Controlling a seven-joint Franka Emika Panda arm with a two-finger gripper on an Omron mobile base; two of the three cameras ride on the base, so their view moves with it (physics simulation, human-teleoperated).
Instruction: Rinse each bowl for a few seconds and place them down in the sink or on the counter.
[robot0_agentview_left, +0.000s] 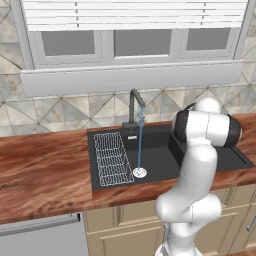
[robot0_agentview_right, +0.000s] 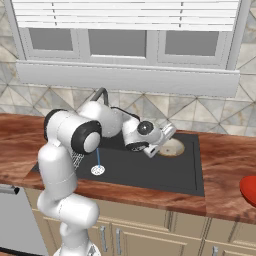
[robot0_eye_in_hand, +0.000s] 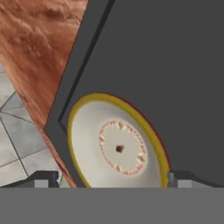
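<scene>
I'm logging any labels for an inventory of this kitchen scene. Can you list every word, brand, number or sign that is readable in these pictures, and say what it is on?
None: no readable text shows in any view.
The cream bowl in the sink bears only a ring of small pale marks around a dark centre dot, a pattern and not letters.
The faucet, the counter and the red bowl show no markings.

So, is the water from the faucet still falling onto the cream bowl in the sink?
No: the water stream falls straight to the drain, while the cream bowl lies far to the right in the sink.
</scene>
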